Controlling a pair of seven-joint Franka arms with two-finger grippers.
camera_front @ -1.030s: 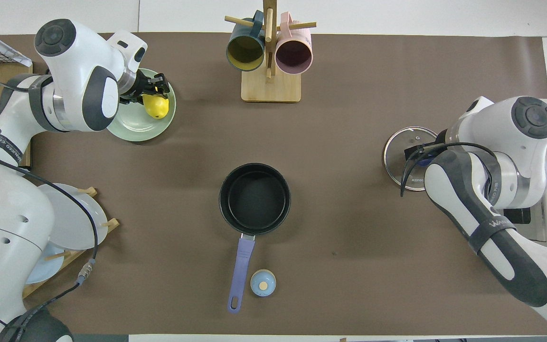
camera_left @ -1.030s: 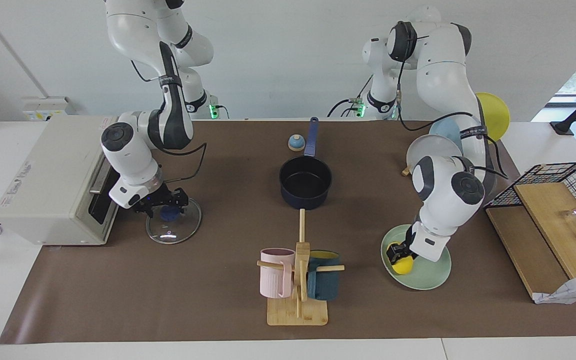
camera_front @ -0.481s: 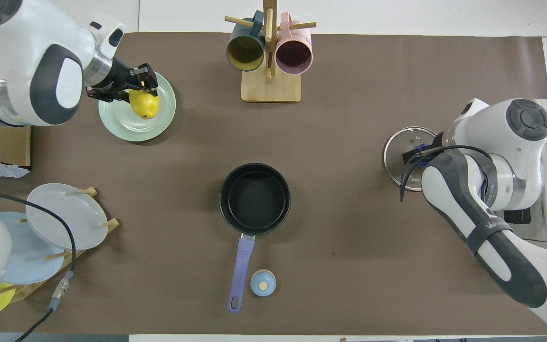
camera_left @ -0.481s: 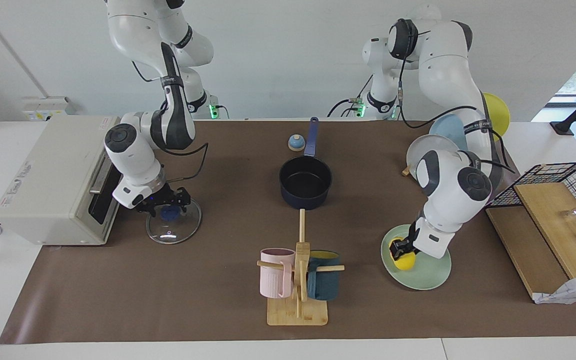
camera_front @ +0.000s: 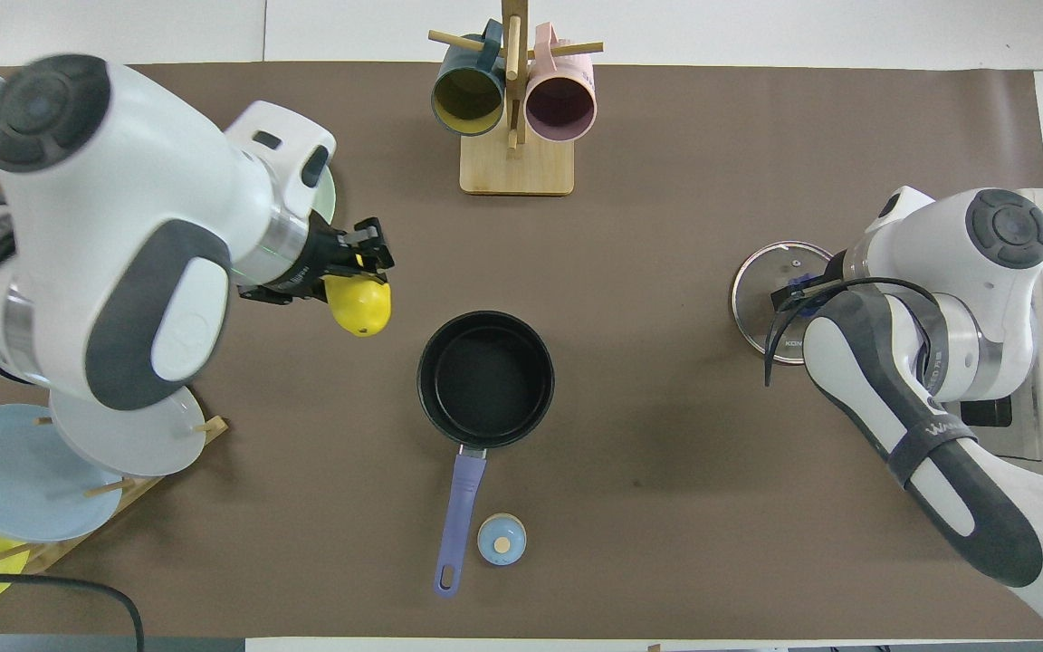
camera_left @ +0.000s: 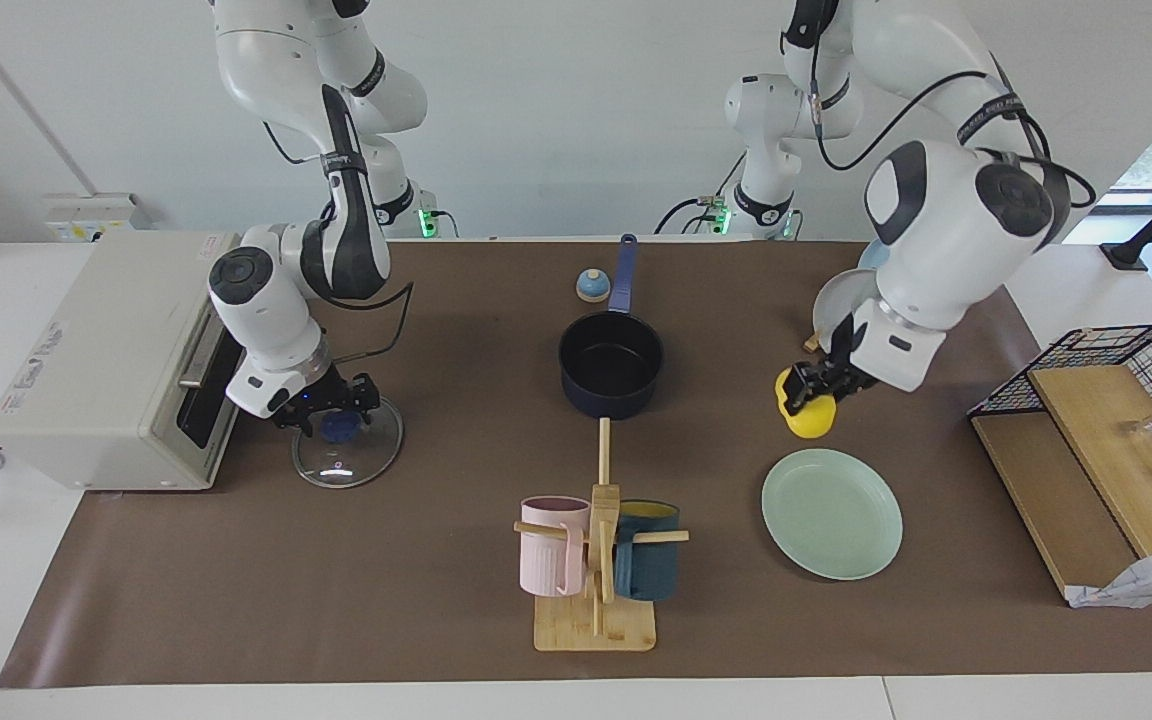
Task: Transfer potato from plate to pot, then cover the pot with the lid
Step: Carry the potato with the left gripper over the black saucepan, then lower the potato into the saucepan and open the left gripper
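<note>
left gripper (camera_left: 804, 392): holds potato (camera_left: 807, 416) aloft | right gripper (camera_left: 336, 408): at lid (camera_left: 347, 441) knob

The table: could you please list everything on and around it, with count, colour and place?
Potato: 1, yellow, held above the mat.
Plate: 1, mint green, toward the left arm's end.
Pot: 1, navy, mid-table.
Lid: 1, clear glass, blue knob, beside the toaster oven.
Bell: 1, blue, beside the pot's handle.
Mugs: 2, pink and teal, on a wooden stand.
Left gripper: shut on potato.
Right gripper: at the lid's knob.
</note>
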